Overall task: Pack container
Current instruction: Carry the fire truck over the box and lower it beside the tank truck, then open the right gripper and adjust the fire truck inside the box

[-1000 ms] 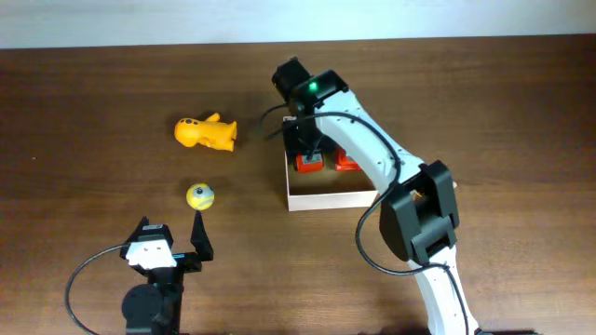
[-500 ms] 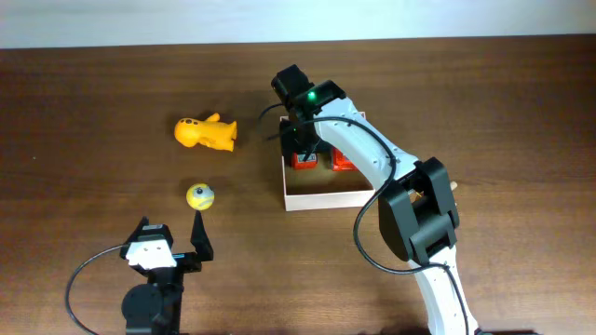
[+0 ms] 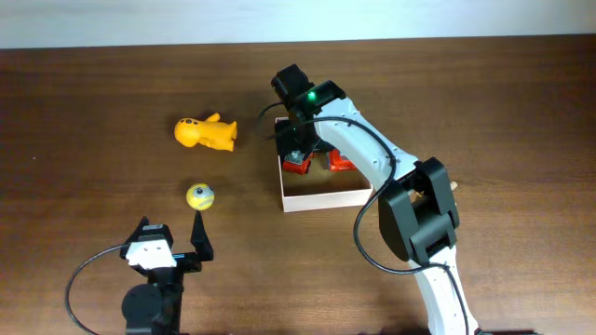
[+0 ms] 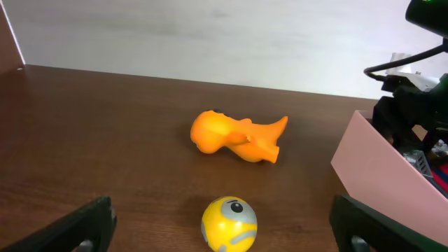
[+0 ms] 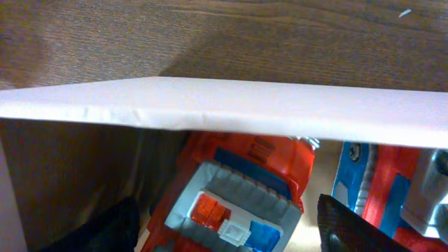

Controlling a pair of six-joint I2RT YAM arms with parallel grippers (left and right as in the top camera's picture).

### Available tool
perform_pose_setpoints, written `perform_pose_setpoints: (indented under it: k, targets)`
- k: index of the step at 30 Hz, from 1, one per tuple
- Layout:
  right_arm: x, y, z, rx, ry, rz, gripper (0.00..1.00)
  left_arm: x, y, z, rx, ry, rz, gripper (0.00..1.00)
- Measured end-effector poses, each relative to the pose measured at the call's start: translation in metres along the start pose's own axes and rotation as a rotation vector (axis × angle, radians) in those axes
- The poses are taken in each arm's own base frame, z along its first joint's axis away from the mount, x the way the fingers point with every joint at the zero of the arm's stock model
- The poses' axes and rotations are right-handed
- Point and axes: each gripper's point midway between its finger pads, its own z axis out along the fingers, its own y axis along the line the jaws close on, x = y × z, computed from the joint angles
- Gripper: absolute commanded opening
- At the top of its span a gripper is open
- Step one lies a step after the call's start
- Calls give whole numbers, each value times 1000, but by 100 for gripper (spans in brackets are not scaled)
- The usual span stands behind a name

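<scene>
The container, a white-walled box with a tan floor, sits mid-table; it also shows in the left wrist view and in the right wrist view. My right gripper reaches down inside its left part, its fingers part open over a red toy fire truck that lies by the left wall. A second red and blue toy lies beside it. My left gripper is open and empty, with a yellow ball in front of it.
The yellow ball rests left of the container. An orange toy figure lies on its side farther back left and shows in the left wrist view. The right arm's cable loops over the container's far edge.
My right gripper has opened wider over the red truck, and the container has slid a little left. The left arm, the ball and the orange toy have not moved.
</scene>
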Motion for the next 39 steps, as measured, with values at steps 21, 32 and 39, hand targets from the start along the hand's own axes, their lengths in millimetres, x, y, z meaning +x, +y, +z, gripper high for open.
perform_pose_setpoints:
  k: [21, 32, 39]
  targets:
    - [4, -12, -65, 80, 40, -26, 72, 0, 0, 0, 0, 0, 0, 99]
    - [6, -21, -63, 134, 39, 26, 58, 0, 0, 0, 0, 0, 0, 99]
    - [18, -28, -38, 153, 76, 43, 51, 0, 0, 0, 0, 0, 0, 99]
